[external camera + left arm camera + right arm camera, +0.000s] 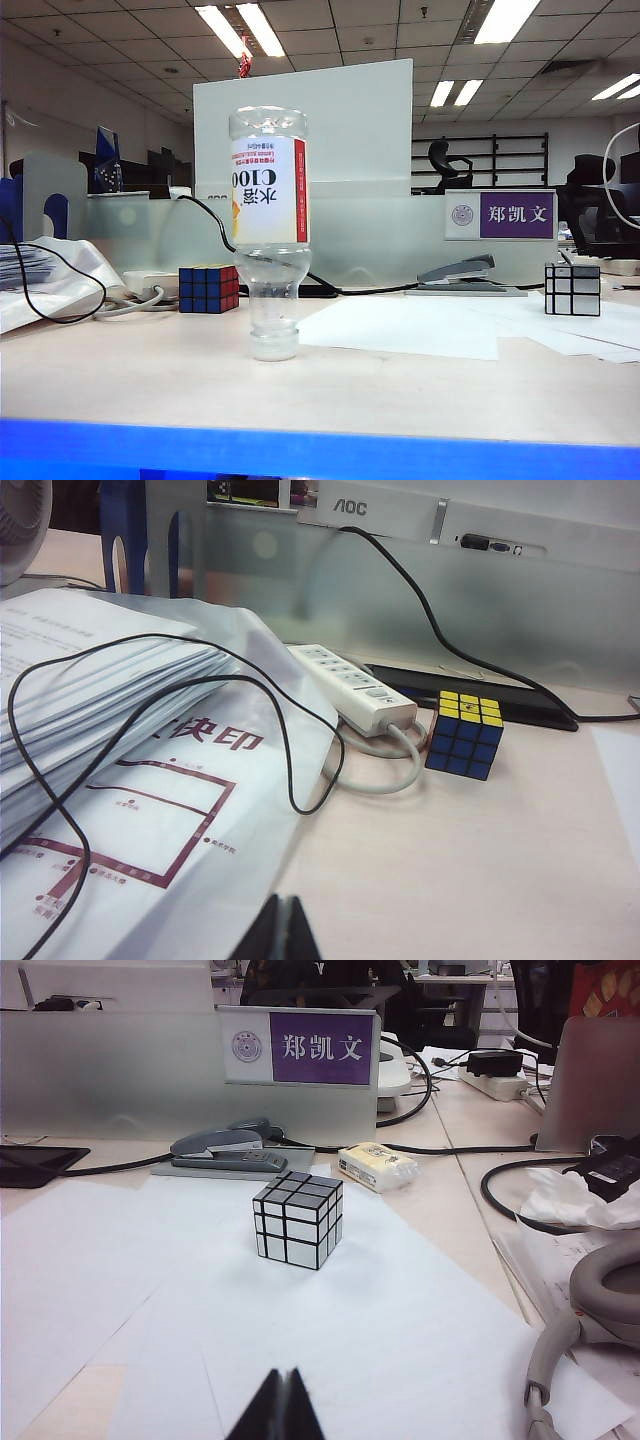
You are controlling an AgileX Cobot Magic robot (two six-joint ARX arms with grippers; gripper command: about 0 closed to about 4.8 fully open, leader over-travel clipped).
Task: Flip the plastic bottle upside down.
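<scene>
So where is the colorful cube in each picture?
Exterior view: the colorful cube sits on the table, left of the upside-down plastic bottle.
Left wrist view: the cube is beside the white power strip, far beyond the shut left fingers.
Right wrist view: not there; only a silver cube shows.
Shared landmark: the power strip next to the colorful cube.

Plastic, paper and mirror finishes on my desk

The bottle is clear glossy plastic with a smooth cream paper-like label, standing on the matt pale table. Left of it the cube has shiny coloured tiles; the far-right mirror cube looks silvery and reflective. Matt white paper sheets lie near it. My left gripper and right gripper tips are pressed together, matt black.
</scene>
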